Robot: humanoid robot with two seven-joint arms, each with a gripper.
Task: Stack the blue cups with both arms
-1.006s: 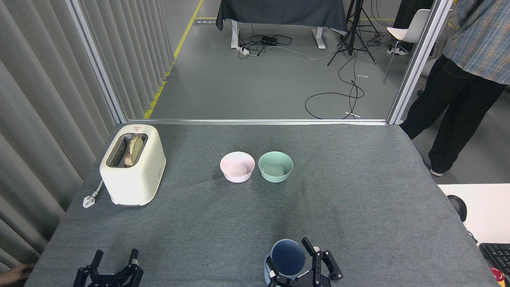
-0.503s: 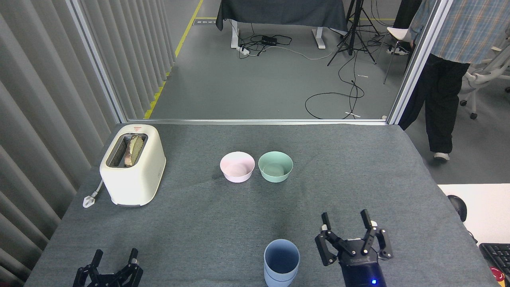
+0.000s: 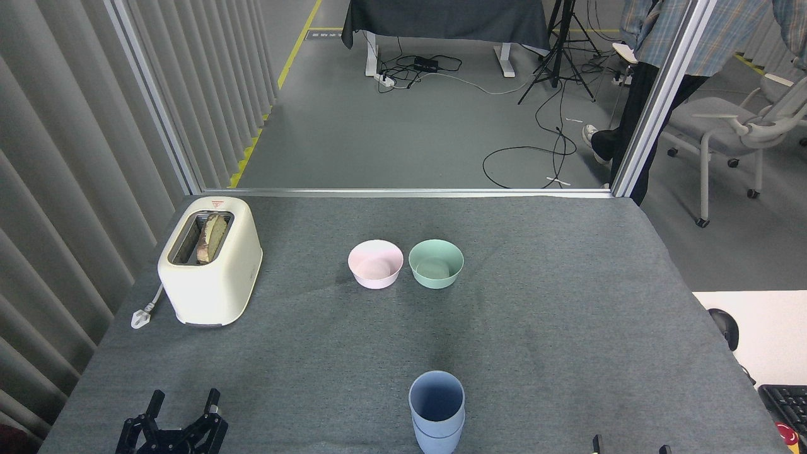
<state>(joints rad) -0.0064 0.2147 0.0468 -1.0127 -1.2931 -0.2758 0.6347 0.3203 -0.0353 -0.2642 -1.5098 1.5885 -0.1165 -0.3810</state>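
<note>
blue cups (image 3: 437, 413) nested upright, left gripper (image 3: 181, 411) spread

Right gripper (image 3: 628, 449) (fingertips only) edge-cropped

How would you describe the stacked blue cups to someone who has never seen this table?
On the grey table, look near the front edge, a little right of centre. The blue cups stand there nested, upright, alone; they are taller than the pink bowl and green bowl farther back.

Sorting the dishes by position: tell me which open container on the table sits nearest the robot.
The stacked blue cups, at the table's near edge. The pink bowl and mint-green bowl sit side by side much farther back.
</note>
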